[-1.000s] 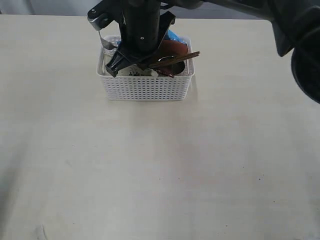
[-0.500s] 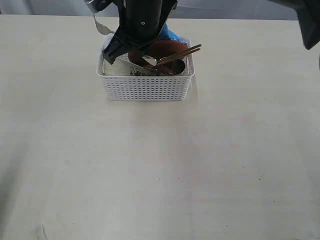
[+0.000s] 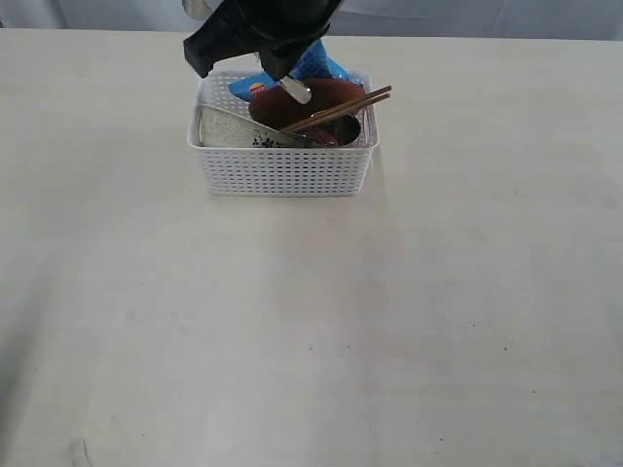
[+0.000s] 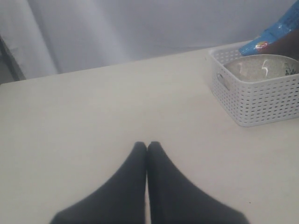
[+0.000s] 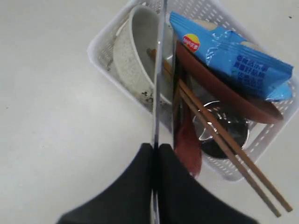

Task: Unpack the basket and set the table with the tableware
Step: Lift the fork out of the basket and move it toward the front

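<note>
The white basket [image 3: 282, 170] stands on the table [image 3: 311, 321] at the far middle. Inside lie a pale bowl [image 5: 131, 51], a reddish-brown plate [image 5: 224, 91], chopsticks [image 5: 224, 140], a steel cup [image 5: 224, 126] and a dark red spoon [image 5: 187, 144]. Above the basket, my right gripper [image 5: 155, 145] is shut on a thin steel knife [image 5: 161, 70], seen edge-on; its end [image 3: 297, 92] pokes out below the gripper [image 3: 255, 49]. My left gripper [image 4: 147, 144] is shut and empty, well above bare table left of the basket [image 4: 257, 102]. I cannot pick out the fork.
A blue chip bag [image 3: 321, 66] leans on the plate at the back of the basket. The chopsticks [image 3: 350, 105] stick out over the basket's right rim. A grey curtain hangs behind the table's far edge [image 4: 93, 70].
My right gripper has risen from inside the basket, carrying the knife up with it. The bowl and the plate now show more fully. The basket has not moved.
</note>
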`<state>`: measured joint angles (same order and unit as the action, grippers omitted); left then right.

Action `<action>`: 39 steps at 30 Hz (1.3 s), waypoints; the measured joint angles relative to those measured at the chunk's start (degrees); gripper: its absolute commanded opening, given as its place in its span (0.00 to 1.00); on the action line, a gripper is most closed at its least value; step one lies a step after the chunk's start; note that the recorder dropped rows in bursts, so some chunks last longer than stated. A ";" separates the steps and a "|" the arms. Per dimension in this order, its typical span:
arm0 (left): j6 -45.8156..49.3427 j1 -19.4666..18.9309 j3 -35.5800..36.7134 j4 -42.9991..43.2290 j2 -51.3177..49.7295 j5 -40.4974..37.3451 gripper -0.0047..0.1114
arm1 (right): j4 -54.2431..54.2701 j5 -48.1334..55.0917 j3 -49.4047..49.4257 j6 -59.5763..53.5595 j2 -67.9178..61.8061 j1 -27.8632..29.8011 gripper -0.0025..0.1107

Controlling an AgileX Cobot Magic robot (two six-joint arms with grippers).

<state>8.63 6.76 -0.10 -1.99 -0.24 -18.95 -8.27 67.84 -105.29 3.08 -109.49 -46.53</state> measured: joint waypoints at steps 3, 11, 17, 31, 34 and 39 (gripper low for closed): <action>0.00 0.00 0.00 0.00 0.00 0.00 0.04 | 0.24 0.00 2.49 2.21 2.16 -2.00 0.02; 0.00 0.00 0.00 0.00 0.00 0.00 0.04 | 0.88 -0.80 13.72 9.33 8.43 -6.53 0.02; 0.00 0.00 0.00 0.00 0.00 0.00 0.04 | 0.88 -6.19 27.38 14.74 13.39 -10.05 0.02; 0.00 0.00 0.00 0.00 0.00 0.00 0.04 | 5.14 -33.73 49.66 30.76 13.03 -13.57 0.02; 0.00 0.00 0.00 0.00 0.00 0.00 0.04 | 5.75 -37.03 49.92 32.72 11.16 -13.57 0.02; 0.00 0.00 0.00 0.00 0.00 0.00 0.04 | 5.51 -40.41 50.05 35.16 7.70 -13.57 0.02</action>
<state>8.63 6.76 -0.10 -1.99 -0.24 -18.95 -2.76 27.42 -55.24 38.24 -101.78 -60.10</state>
